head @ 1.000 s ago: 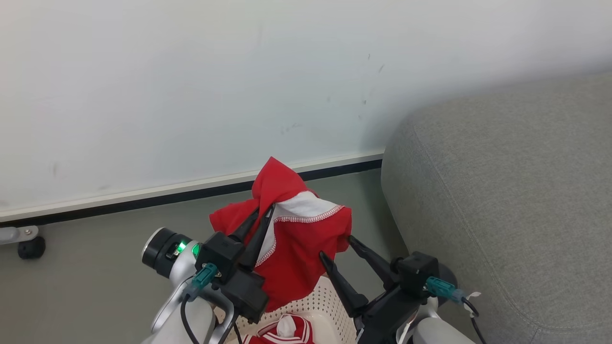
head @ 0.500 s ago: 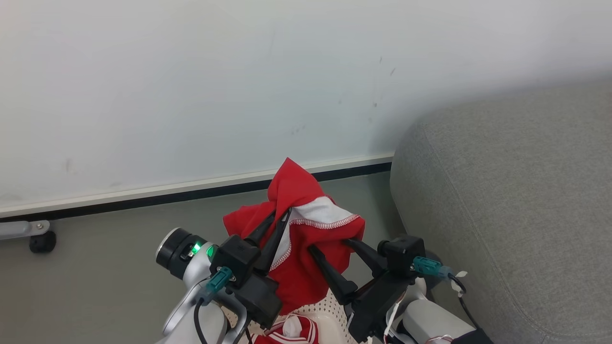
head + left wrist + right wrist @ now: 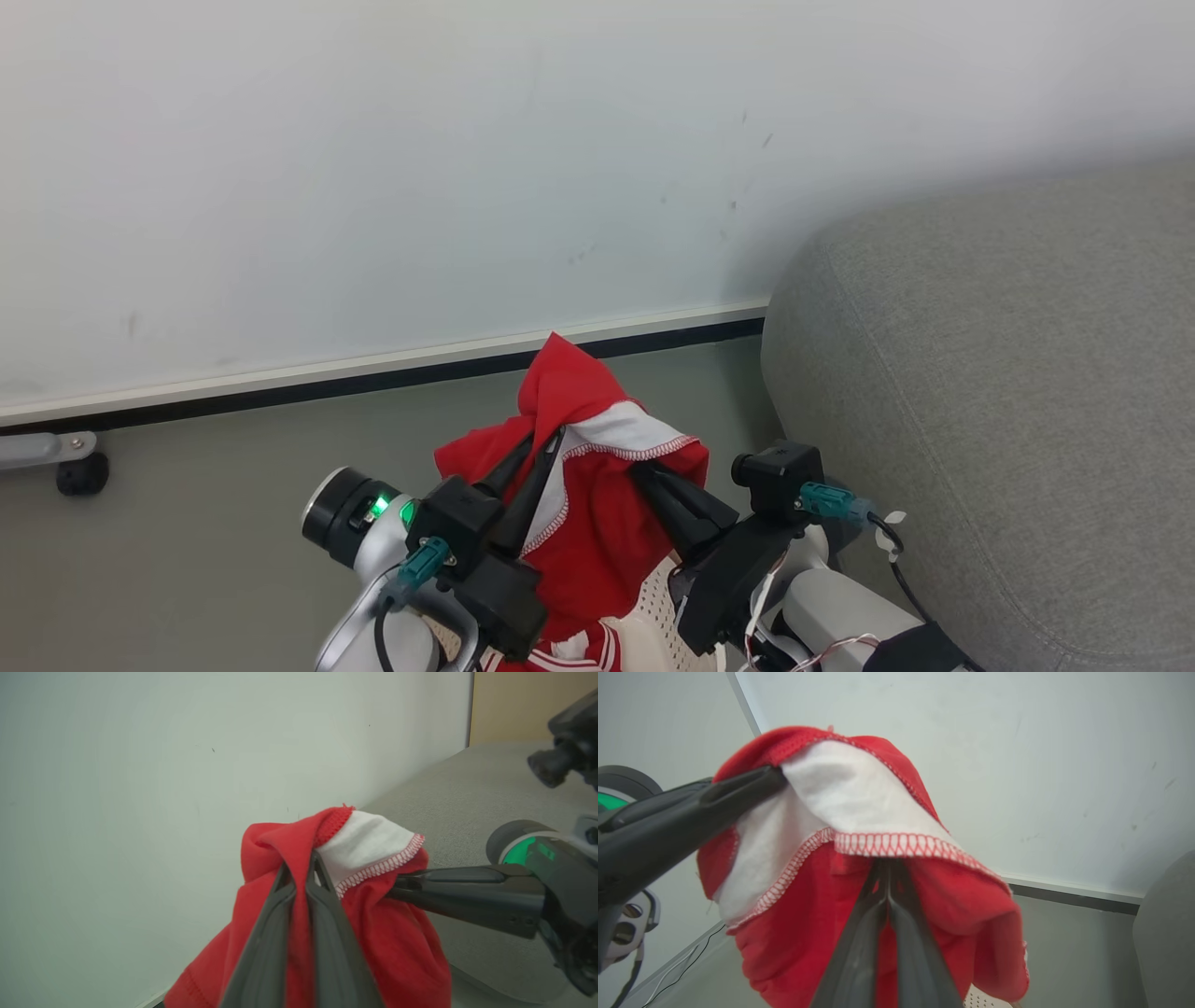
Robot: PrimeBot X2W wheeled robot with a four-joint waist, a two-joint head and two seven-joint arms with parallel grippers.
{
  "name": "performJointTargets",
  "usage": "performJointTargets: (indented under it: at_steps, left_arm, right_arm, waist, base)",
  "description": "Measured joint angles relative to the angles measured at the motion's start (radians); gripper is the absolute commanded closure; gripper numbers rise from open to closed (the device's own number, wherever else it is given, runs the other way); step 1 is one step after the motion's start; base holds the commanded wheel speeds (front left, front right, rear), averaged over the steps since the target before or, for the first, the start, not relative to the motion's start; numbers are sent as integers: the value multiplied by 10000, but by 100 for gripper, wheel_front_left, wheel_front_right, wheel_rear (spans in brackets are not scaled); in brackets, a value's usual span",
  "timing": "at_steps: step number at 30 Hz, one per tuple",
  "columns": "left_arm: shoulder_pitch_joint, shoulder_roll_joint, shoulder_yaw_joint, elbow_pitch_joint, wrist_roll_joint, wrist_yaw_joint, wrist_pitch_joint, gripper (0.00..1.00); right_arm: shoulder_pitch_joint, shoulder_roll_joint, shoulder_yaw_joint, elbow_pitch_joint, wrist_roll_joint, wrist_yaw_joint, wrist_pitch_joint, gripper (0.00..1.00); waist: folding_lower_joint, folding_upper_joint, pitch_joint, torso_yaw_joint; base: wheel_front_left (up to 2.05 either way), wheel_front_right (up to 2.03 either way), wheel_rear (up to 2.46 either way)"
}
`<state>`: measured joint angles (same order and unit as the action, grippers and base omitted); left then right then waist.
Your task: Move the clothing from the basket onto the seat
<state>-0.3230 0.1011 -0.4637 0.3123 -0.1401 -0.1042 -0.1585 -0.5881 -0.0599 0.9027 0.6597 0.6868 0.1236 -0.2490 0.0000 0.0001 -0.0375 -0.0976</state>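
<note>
A plain red garment (image 3: 597, 532) with a white panel and stitched trim hangs lifted above the cream perforated basket (image 3: 658, 597). My left gripper (image 3: 546, 434) is shut on its upper fold, seen close in the left wrist view (image 3: 301, 858). My right gripper (image 3: 644, 469) is shut on the same garment's right side, just under the white trim (image 3: 885, 863). A second red garment with white stripes (image 3: 569, 653) lies in the basket at the bottom edge. The grey seat (image 3: 1008, 373) rises at the right, beside the basket.
A pale wall with a white and black baseboard (image 3: 373, 373) runs behind. A black caster on a metal leg (image 3: 79, 474) stands on the grey floor at far left. The seat's rounded corner (image 3: 794, 308) is close to my right arm.
My right gripper, open around the garment's right edge before, has moved in and shut on the cloth. The left gripper keeps its hold. The head view shifted slightly.
</note>
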Motion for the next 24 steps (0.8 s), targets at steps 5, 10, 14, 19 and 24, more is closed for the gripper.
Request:
performJointTargets:
  at_steps: [5, 10, 14, 19, 24]
  left_arm:
    - [140, 176, 224, -67, -253, 117, 84, 100]
    - [240, 219, 355, -86, -364, 171, 128, 100]
    - [249, 224, 395, -96, -405, 209, 163, 100]
    - [248, 215, 401, -94, -437, 249, 209, 100]
    - [263, 219, 518, -115, -522, 268, 247, 0]
  right_arm:
    - [-13, 0, 46, 188, 44, 0, -2, 100]
    - [-16, -10, -19, 347, 96, 0, -2, 100]
    - [-19, -15, -127, 376, 165, 0, -4, 100]
    - [-6, -59, -173, 380, 182, 0, -4, 100]
    - [44, -90, -339, 345, 184, 0, -4, 100]
  waist:
    - [0, -1, 23, -173]
    - [0, 0, 46, -376]
    - [0, 0, 61, -531]
    - [0, 0, 63, -634]
    - [0, 0, 58, -711]
  base:
    - [0, 0, 0]
    - [0, 0, 0]
    - [0, 0, 0]
    - [0, 0, 0]
    - [0, 0, 0]
